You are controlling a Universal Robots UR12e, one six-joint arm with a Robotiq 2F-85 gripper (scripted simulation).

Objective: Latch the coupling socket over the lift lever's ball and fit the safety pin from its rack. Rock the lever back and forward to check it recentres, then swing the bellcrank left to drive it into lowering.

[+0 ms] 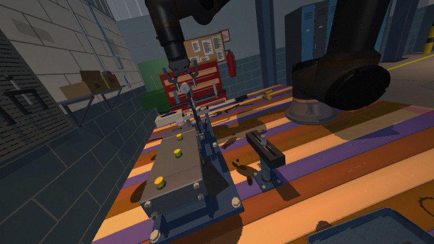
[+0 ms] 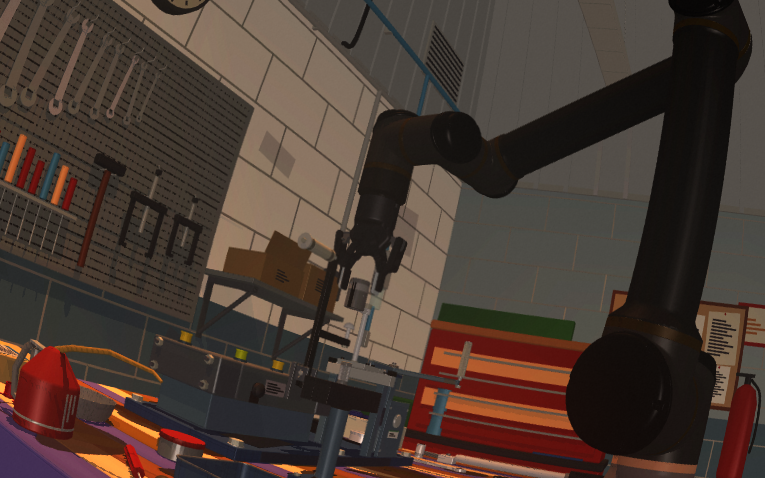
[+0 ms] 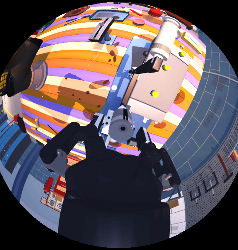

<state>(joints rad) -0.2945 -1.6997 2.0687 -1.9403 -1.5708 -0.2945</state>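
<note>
The coupling socket point(image 3: 121, 127), a grey cylinder with a dark hole in its top face, stands at the upper end of a thin rod point(image 2: 363, 328) above the blue fixture base point(image 1: 204, 196). The lift lever point(image 2: 319, 309) is a dark bar rising beside it, and it carries a pale cylindrical grip point(image 3: 163, 39) at its top. The safety pin point(image 1: 263, 138) stands upright in its black rack point(image 1: 265, 149) on a short post to the right of the fixture. My gripper point(image 2: 366, 279) hangs straight down with the socket point(image 2: 356, 292) between its fingers. It is open and holds nothing.
Behind the fixture stand a red tool chest point(image 1: 195, 83) and a green cabinet. A grey box with yellow buttons point(image 1: 174, 164) fills the fixture's left side. The arm's base point(image 1: 309, 110) sits to the right on the striped bench, and a blue tray point(image 1: 371, 228) lies at the near edge.
</note>
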